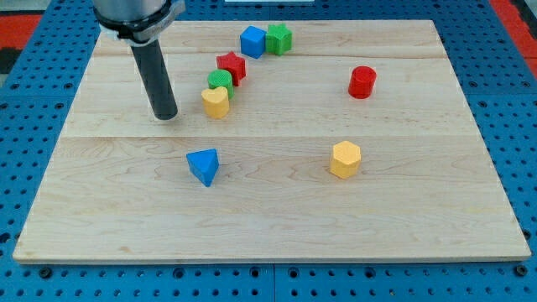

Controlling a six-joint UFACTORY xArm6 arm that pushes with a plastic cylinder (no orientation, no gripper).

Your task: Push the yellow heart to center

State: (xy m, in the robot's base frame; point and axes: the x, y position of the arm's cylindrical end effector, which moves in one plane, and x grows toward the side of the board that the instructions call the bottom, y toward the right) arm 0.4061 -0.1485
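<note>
The yellow heart (216,102) lies on the wooden board (277,210), left of the middle and toward the view's top. It touches a green round block (220,82) just above it. My tip (166,116) rests on the board to the left of the yellow heart, a short gap away and not touching it. The dark rod rises from the tip toward the view's top left.
A red star (232,66) sits above the green round block. A blue block (252,41) and a green block (278,38) lie near the top edge. A red cylinder (362,82), a yellow hexagon (345,159) and a blue triangle (203,166) lie apart.
</note>
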